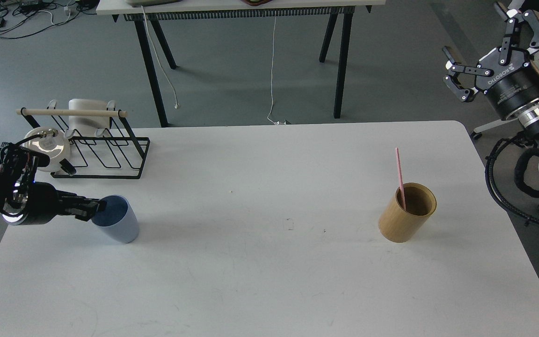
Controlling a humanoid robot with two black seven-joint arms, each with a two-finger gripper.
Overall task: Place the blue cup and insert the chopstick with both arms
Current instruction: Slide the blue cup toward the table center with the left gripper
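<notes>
The left pincer [92, 209] is at the rim of the blue cup [117, 220], with its fingers closed on the near edge of the cup. The cup stands on the white worktop [269, 281], just to the right of that pincer. It looks like the cup has just been gripped and is about to be lifted, so the first job still has to be done.

The right pincer [477, 56] is up in the air, off past the far right edge of the worktop. Its fingers are spread wide and hold nothing. The pink chopstick [399, 178] is well below it and to its left, standing in a tan wooden cup [407, 213]. So the chopstick still has to be picked up and put in the blue cup, far across the worktop.

I count one blue cup, one tan cup, one pink chopstick and two arms. Behind the left pincer sits one wire rack [96, 150].
</notes>
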